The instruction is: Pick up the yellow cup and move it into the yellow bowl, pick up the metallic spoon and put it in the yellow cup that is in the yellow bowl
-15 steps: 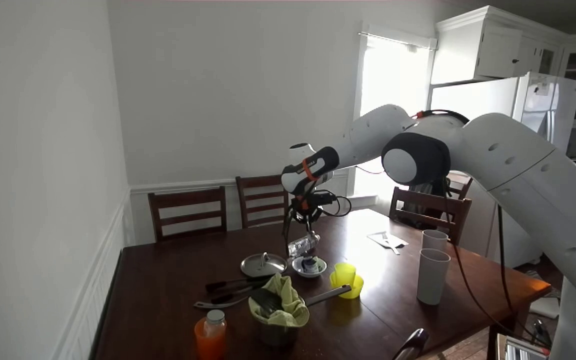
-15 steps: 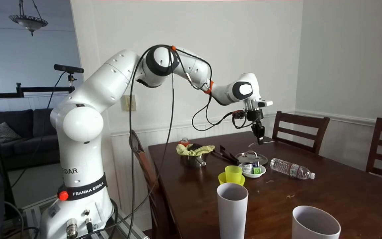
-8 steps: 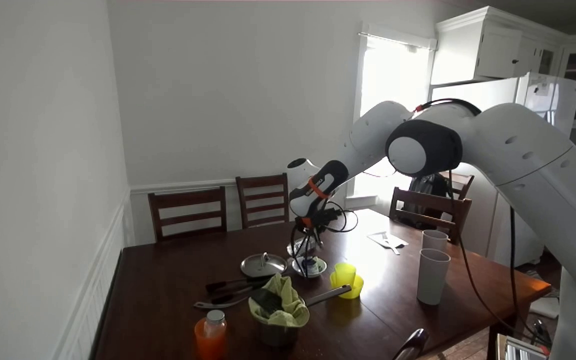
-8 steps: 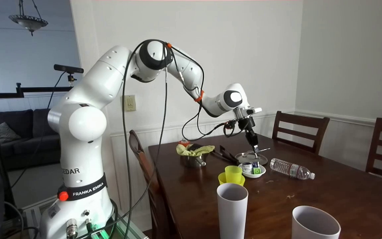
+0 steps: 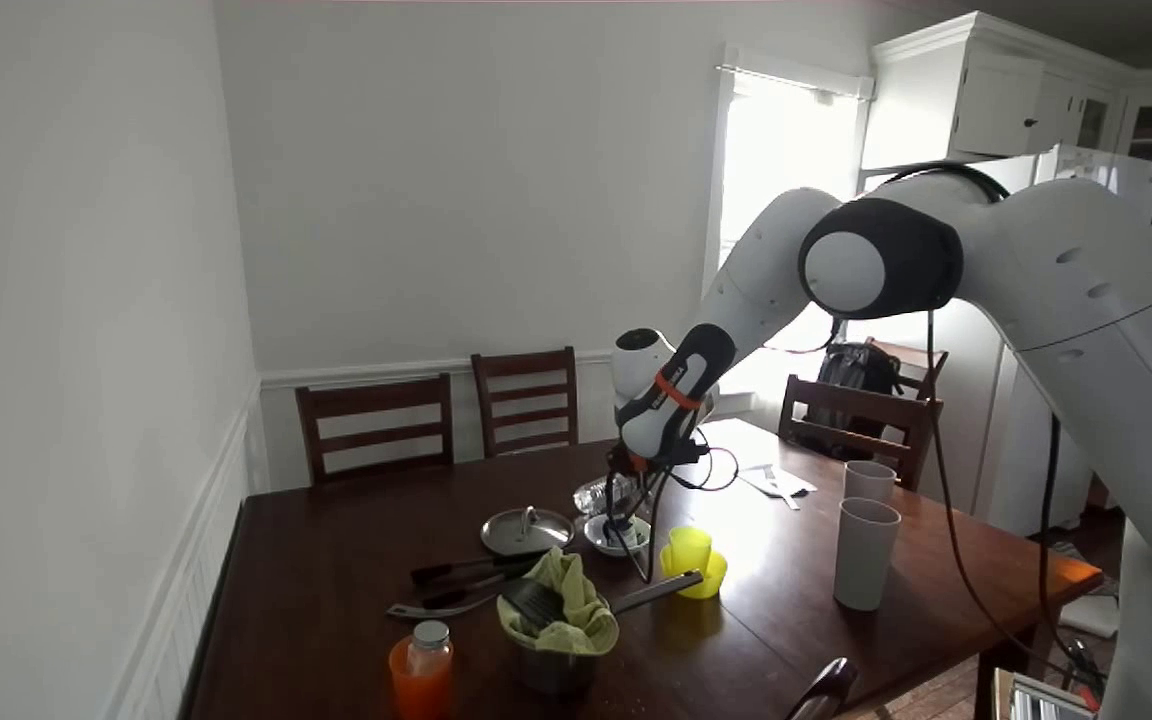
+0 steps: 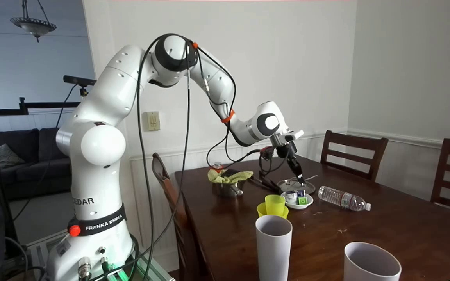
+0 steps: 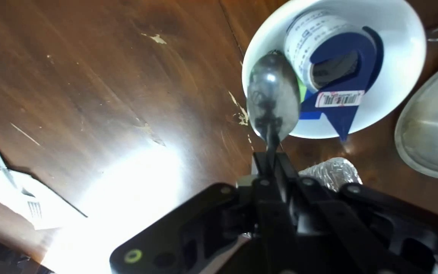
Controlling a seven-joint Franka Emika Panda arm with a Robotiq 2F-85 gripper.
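Observation:
In both exterior views the yellow cup (image 5: 693,545) stands upright inside the yellow bowl (image 5: 715,578), whose rim (image 6: 261,210) shows around its base. My gripper (image 7: 270,154) is shut on the metallic spoon (image 7: 273,91). The spoon's rounded end points away from the fingers and, in the wrist view, overlaps the edge of a white bowl. An exterior view has the gripper (image 6: 301,181) tilted low over a pot lid, behind the white bowl, with a thin part of the spoon (image 6: 311,177) sticking out sideways. Neither yellow thing appears in the wrist view.
The white bowl (image 6: 297,205) holds a roll and small packets. A clear bottle (image 6: 342,199) lies near it, beside the lid (image 5: 528,531). A pot (image 5: 556,668) with cloth has its handle (image 5: 658,591) reaching towards the yellow bowl. Tall grey cups (image 6: 274,249) stand on the table.
The arm has drawn back towards its base and come lower, carrying the spoon from beyond the lid to just behind the white bowl. Cup and bowl have stayed put.

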